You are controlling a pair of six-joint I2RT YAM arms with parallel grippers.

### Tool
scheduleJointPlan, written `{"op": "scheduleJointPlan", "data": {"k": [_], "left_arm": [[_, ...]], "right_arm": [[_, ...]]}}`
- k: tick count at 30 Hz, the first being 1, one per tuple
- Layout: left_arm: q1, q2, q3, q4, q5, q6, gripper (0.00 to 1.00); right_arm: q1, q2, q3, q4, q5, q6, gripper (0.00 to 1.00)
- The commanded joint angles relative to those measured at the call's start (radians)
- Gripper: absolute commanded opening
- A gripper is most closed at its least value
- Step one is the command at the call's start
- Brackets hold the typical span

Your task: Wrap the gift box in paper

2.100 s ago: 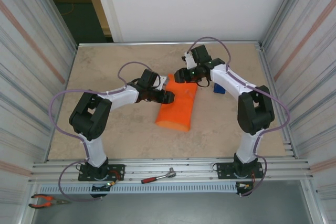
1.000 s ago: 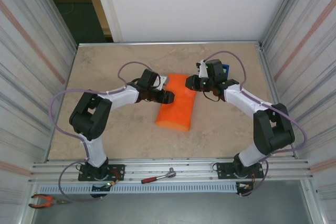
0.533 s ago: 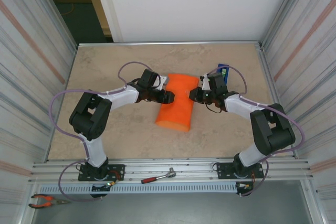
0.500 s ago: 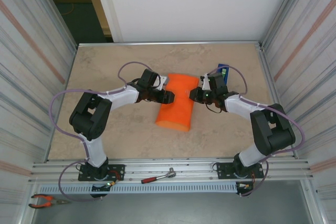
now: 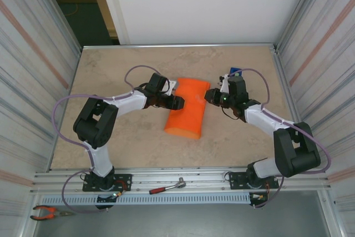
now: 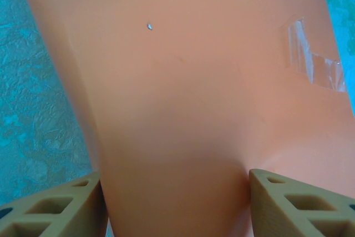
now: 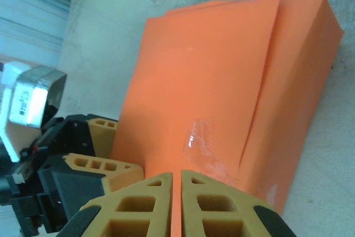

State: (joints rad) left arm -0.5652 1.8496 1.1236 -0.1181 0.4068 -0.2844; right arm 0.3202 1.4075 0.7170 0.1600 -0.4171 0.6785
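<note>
The orange paper lies folded round a flat parcel in the middle of the table; the gift box is hidden inside it. A clear strip of tape holds an overlapping flap, and it also shows in the left wrist view. My left gripper clasps the parcel's left side, with one finger on each side of the paper. My right gripper hovers at the parcel's far right edge. Its jaws are pressed almost together just above the paper, with nothing seen between them.
A blue tape dispenser stands behind the right arm near the back right. A ratchet wrench lies on the front rail and pliers at the front left. Corrugated metal walls close in both sides.
My right gripper swung from the parcel's far end round to its right edge, uncovering the tape dispenser, and its jaws closed most of the way. The left gripper and the parcel stayed put.
</note>
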Motion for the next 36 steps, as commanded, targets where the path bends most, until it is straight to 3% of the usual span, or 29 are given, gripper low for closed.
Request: {"op": "scheduleJointPlan", "data": {"k": [1, 11, 21, 27, 36], "left_arm": [[-0.052, 0.094, -0.071, -0.224, -0.074, 0.061, 0.62], [-0.056, 0.084, -0.075, -0.222, -0.074, 0.055, 0.61], [-0.059, 0.082, -0.072, -0.222, -0.071, 0.055, 0.62], [-0.060, 0.069, -0.065, -0.223, -0.054, 0.040, 0.62], [-0.058, 0.009, -0.054, -0.225, -0.046, -0.015, 0.62]], "right_arm": [[0.004, 0.016, -0.065, 0.075, 0.021, 0.053, 0.12], [-0.003, 0.090, -0.116, 0.160, 0.000, 0.094, 0.08], [-0.005, -0.055, -0.102, -0.078, 0.159, 0.058, 0.08], [0.014, 0.042, -0.058, -0.108, 0.198, 0.049, 0.08], [0.062, 0.236, 0.130, -0.093, 0.117, 0.032, 0.06]]}}
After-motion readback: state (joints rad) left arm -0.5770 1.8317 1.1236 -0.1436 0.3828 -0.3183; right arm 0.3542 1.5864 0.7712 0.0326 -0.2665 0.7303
